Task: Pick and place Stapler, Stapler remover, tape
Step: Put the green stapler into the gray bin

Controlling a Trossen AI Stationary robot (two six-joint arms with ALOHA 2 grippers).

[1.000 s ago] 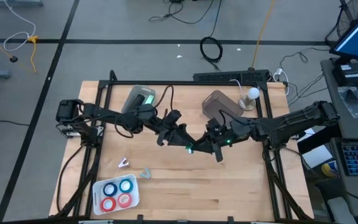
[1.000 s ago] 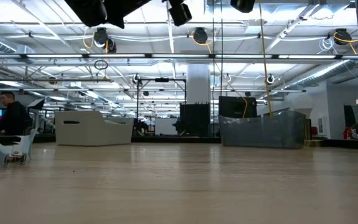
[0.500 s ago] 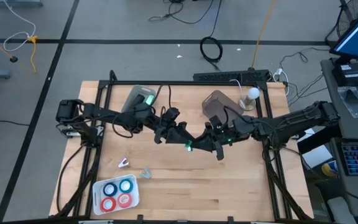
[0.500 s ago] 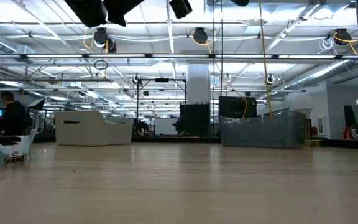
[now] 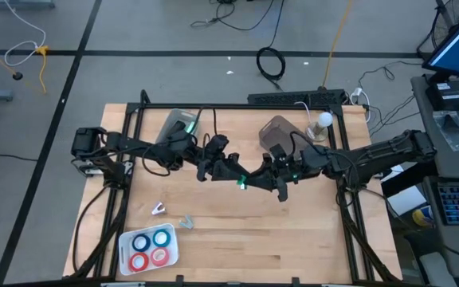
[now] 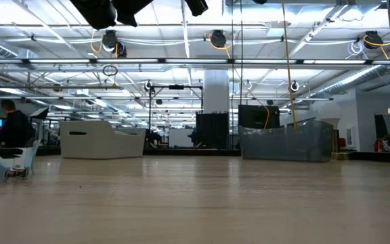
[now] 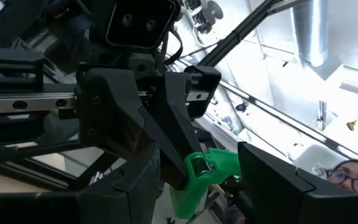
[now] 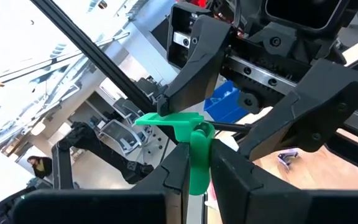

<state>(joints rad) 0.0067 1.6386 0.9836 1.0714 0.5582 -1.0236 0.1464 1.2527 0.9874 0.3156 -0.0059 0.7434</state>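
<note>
Where the two arms meet above the middle of the desk (image 5: 237, 247), the high view shows the left gripper (image 5: 234, 175) and right gripper (image 5: 251, 184) nose to nose, far behind and to the right of the white tray (image 5: 126, 239), with a green tool (image 5: 241, 186) between them. The tray sits at the desk's front left corner and holds the tape (image 5: 151, 247), two blue rolls and two red. Just behind the tray's right end lie a small pale item (image 5: 158, 210) and a grey one (image 5: 186, 221); I cannot tell what they are.

From desk level, two bins show at the back of the wood and a pale item at the left edge, with dark arm parts high at the top edge and a person (image 6: 12, 127) far off in the room.

In the left wrist view, that arm's own fingers (image 7: 135, 193) stand released and wide, either side of the tool, while the right arm's fingers facing them pinch it.

In the right wrist view, its own fingers (image 8: 173, 177) are clenched on the tool, with the left arm's spread fingers beyond.
</note>
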